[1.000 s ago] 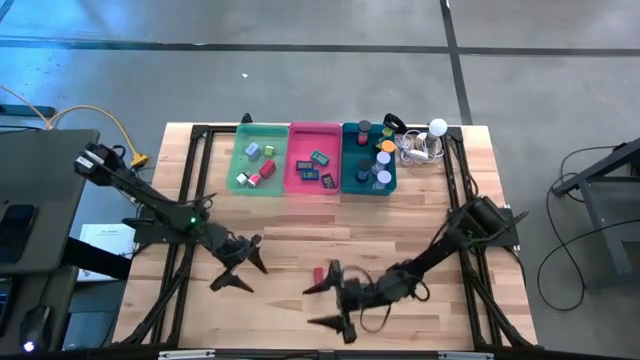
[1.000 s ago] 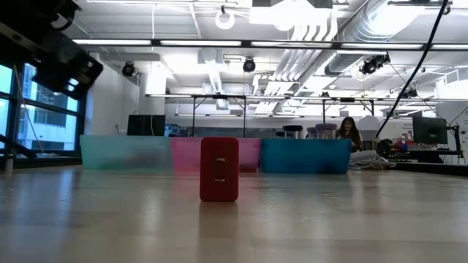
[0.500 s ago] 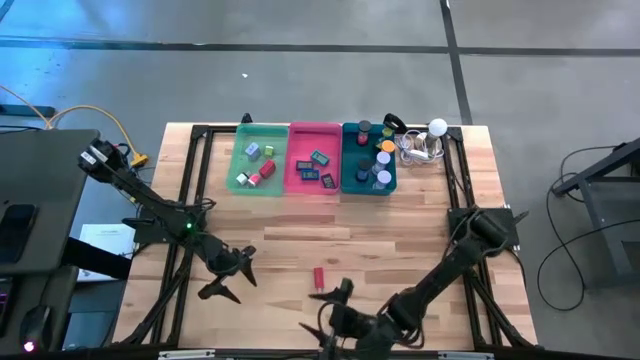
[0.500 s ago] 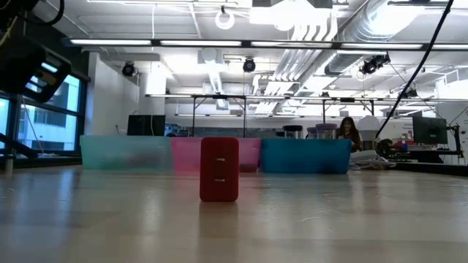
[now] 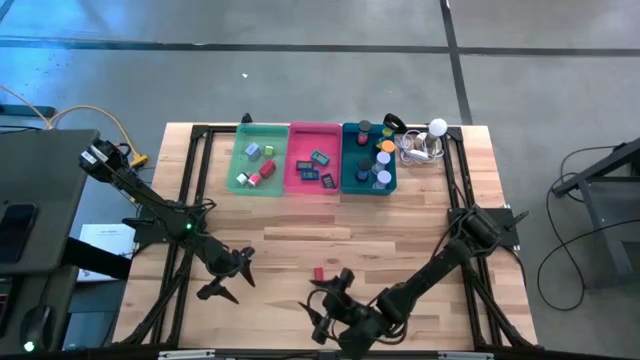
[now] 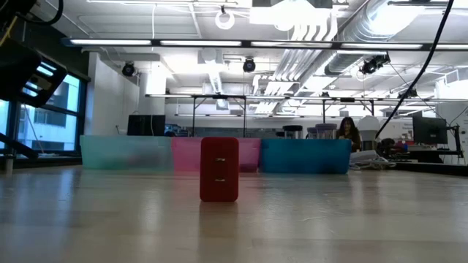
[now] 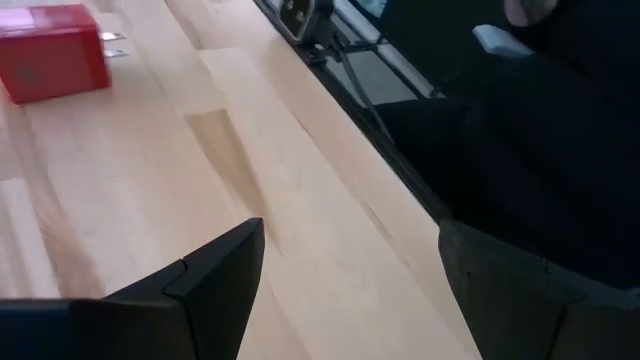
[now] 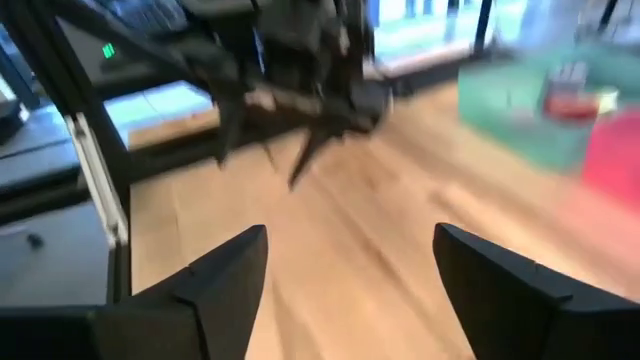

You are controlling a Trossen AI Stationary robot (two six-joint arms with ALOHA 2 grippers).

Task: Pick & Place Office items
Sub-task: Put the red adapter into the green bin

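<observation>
A red block point(image 5: 318, 273) stands alone on the wood near the table's near edge, resting on its base point(image 6: 219, 196); it also shows in the left wrist view point(image 7: 55, 62). My right gripper point(image 5: 320, 305) is open just on the near side of the block, apart from it and facing the table's left point(image 8: 350, 285). My left gripper point(image 5: 228, 277) is open, to the left of the block point(image 7: 350, 290). The other small office items lie in the green tray point(image 5: 240, 165), pink tray point(image 5: 296, 150) and teal tray point(image 5: 348, 160) at the far edge.
A white ball with cables point(image 5: 437, 127) sits right of the teal tray. Black frame rails point(image 5: 190, 200) run along the table's left and right sides. Bare wood point(image 5: 380, 225) lies between the trays and the grippers. A person point(image 6: 348, 133) sits far behind the table.
My right gripper has come down a little and turned toward the table's left. My left gripper has moved a little toward the near left corner. The red block has stayed in place.
</observation>
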